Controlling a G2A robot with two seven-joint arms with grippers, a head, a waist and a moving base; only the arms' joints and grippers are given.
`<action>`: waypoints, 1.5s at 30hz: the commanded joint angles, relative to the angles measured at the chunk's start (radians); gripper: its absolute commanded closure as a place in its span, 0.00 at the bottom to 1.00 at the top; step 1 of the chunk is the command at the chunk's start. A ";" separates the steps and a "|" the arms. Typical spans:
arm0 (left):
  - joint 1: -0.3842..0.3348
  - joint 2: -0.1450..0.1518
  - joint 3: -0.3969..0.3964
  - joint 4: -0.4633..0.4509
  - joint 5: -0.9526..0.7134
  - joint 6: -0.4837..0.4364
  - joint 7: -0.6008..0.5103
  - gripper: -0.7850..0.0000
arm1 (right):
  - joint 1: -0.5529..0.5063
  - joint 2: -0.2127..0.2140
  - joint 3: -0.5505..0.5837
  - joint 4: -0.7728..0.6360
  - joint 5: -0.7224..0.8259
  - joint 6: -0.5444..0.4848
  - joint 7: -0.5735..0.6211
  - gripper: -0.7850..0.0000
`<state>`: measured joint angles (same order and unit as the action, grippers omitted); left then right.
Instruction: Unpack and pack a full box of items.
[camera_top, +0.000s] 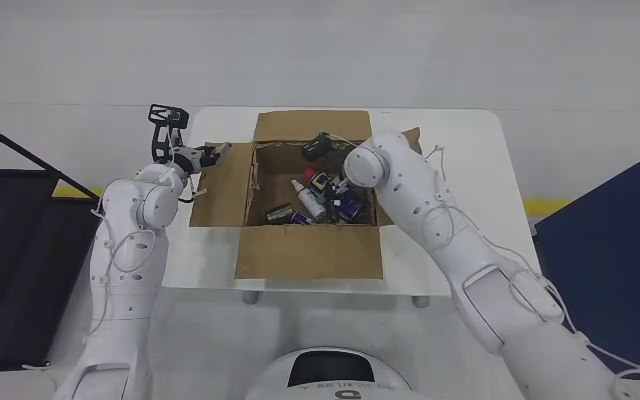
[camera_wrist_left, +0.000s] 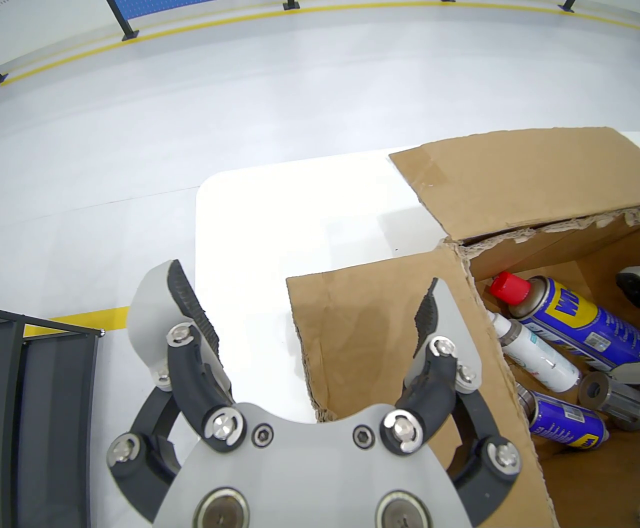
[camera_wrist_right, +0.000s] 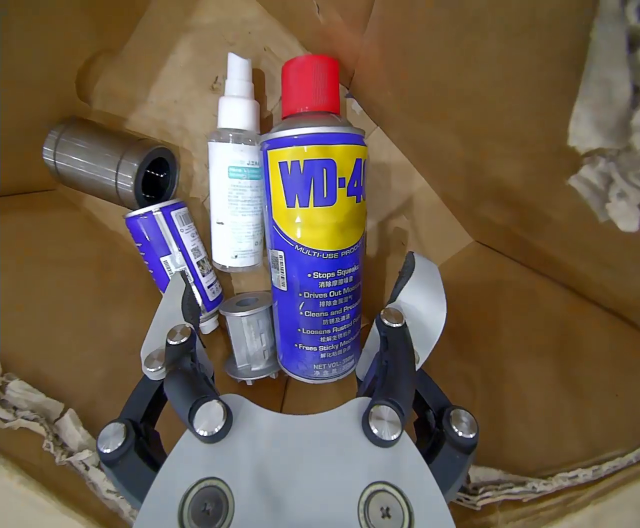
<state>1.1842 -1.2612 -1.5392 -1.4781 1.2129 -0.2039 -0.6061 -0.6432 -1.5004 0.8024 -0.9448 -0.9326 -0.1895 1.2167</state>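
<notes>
Box (camera_top: 300, 255) at the centre of the top view, flaps spread on the white worktop (camera_top: 460, 160), contents not yet taken out. The right hand (camera_wrist_right: 297, 285) is down inside the box with its fingers apart, and between them lie both the base end of the can (camera_wrist_right: 317, 225) and the grey fitting (camera_wrist_right: 250, 330), which sits just beside the can. The likely fault lies here: closing from this pose could trap the fitting against the can, giving a skewed hold on two round, smooth bodies, and either may squirt free. A grip at the base end alone would also leave the long can nose-heavy, so that the red-capped end droops and catches a wall or flap on the way up. The small can (camera_wrist_right: 170, 245) rests close to one finger and under the sleeve (camera_wrist_right: 110, 160); a nudge might roll both into the bottle (camera_wrist_right: 237, 200). The left hand (camera_wrist_left: 303, 280), fingers apart and empty, hangs over the side flap (camera_wrist_left: 370, 320) left of centre in the top view — low enough, perhaps, to snag it.
</notes>
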 joint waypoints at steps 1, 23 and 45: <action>0.000 0.000 0.000 0.000 0.000 0.000 0.000 0.00 | 0.015 -0.008 -0.014 0.034 0.003 -0.005 -0.011 0.16; 0.000 0.000 0.000 0.000 0.000 0.000 0.000 0.00 | 0.151 -0.132 -0.150 0.426 0.072 -0.078 -0.132 0.51; 0.000 0.000 0.000 0.000 0.000 0.000 0.000 0.00 | 0.204 -0.215 -0.200 0.582 0.071 -0.120 -0.220 1.00</action>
<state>1.1842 -1.2612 -1.5392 -1.4781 1.2129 -0.2039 -0.6061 -0.4406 -1.7157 0.6008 -0.3622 -0.8627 -0.3036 1.0053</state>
